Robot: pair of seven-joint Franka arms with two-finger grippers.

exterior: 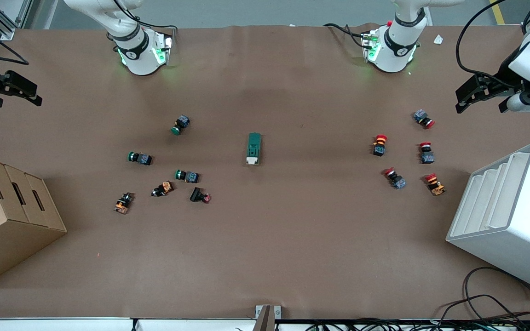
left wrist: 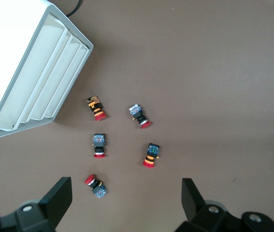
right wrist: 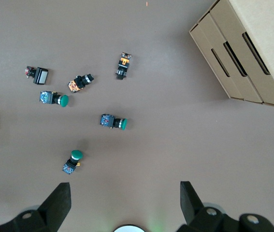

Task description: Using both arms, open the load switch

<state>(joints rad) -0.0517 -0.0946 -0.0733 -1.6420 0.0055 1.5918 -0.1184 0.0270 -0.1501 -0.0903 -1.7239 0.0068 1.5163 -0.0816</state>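
- Load switch (exterior: 254,148) flat at mid-surface (exterior: 265,239), white toggle end nearer the front camera, untouched.
- Green-capped push-buttons (exterior: 181,124) scattered toward the right arm's end; red-capped push-buttons (exterior: 379,145) toward the left arm's end.
- Left hand (exterior: 482,94) released, fingers spread, raised over the left arm's end above the white rack (exterior: 504,207).
- Right hand (exterior: 9,89) released too, raised over the right arm's end above the cardboard box (exterior: 2,211).

load switch (exterior: 254,148) | small dark-green rectangular block; white toggle piece at the end nearer the front camera | lying flat, lengthwise toward that camera | mid-tabletop (exterior: 265,239), between the two push-button clusters; untouched
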